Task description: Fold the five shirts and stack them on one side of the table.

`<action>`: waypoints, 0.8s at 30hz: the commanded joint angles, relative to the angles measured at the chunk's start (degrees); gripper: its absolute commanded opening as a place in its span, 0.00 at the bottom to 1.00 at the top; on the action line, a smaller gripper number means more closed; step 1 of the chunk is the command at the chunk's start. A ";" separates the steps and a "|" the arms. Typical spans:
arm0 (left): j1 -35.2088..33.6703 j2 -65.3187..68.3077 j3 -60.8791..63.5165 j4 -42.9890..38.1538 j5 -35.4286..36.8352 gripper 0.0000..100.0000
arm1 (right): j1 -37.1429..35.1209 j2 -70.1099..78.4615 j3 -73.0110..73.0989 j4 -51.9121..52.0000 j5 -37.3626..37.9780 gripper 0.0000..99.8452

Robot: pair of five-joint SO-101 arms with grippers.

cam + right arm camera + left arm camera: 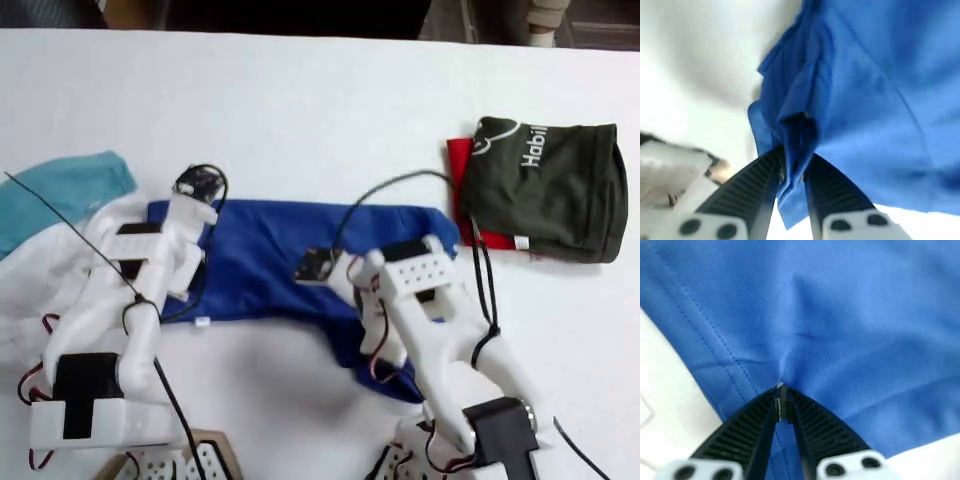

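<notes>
A blue shirt [280, 260] lies spread across the middle of the table. My left gripper [781, 401] is shut on a pinch of the blue shirt [840, 325] near its left hem; in the high view the left arm [150, 265] stands over that end. My right gripper [792, 167] is shut on a bunched fold of the blue shirt [880, 90], lifted off the table; the right arm [430, 300] covers the shirt's lower right part. A folded dark green shirt [545, 190] rests on a red one [460, 165] at the right.
A white shirt [40, 290] and a teal shirt [60, 190] lie heaped at the left edge, partly under the left arm. The white table [300, 110] is bare along the back. Arm bases and cables crowd the front edge.
</notes>
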 commanded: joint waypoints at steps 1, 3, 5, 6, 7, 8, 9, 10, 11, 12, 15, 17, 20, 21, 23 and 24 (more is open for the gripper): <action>1.05 -1.05 -0.04 -1.23 0.18 0.02 | 1.98 0.66 -11.60 5.32 3.43 0.02; 1.05 -1.05 -0.04 -1.23 0.18 0.02 | 3.56 2.33 -17.67 6.29 3.69 0.02; 1.05 -1.05 -0.04 -1.23 0.18 0.02 | 5.05 5.67 -23.47 6.64 3.69 0.02; 1.05 -1.05 -0.04 -1.23 0.18 0.02 | 5.58 7.96 -26.20 6.64 3.69 0.02; 1.05 -1.05 -0.04 -1.23 0.18 0.02 | 5.85 10.68 -28.75 6.64 3.78 0.02; 1.05 -1.05 -0.04 -1.23 0.18 0.02 | 5.93 13.49 -31.30 6.64 3.78 0.02; 1.05 -1.05 -0.04 -1.23 0.18 0.02 | 5.93 16.57 -33.85 6.73 3.78 0.02; 1.05 -1.05 -0.04 -1.23 0.18 0.02 | 5.93 19.65 -36.66 6.73 3.78 0.02; 1.05 -1.05 -0.04 -1.23 0.18 0.02 | 5.93 22.73 -39.56 6.73 3.78 0.02; 1.05 -1.05 -0.13 -1.23 0.18 0.02 | 6.02 25.80 -42.64 6.73 3.78 0.02; 1.05 -1.05 -0.13 -1.23 0.18 0.02 | 6.20 34.33 -52.75 7.60 3.78 0.02; 1.05 -1.05 -0.13 -1.23 0.18 0.02 | 6.20 40.04 -60.04 8.84 3.78 0.02; 1.05 -1.05 -0.13 -1.23 0.18 0.02 | 6.37 48.40 -71.74 12.09 3.78 0.02; 1.05 -1.05 -0.13 -1.23 0.18 0.02 | 6.46 50.95 -75.69 13.58 3.69 0.02; 1.05 -1.05 -0.13 -1.23 0.18 0.02 | 6.99 55.34 -82.37 15.78 3.52 0.02; 1.05 -1.05 -0.13 -1.23 0.18 0.02 | 7.34 56.92 -84.66 15.87 3.43 0.02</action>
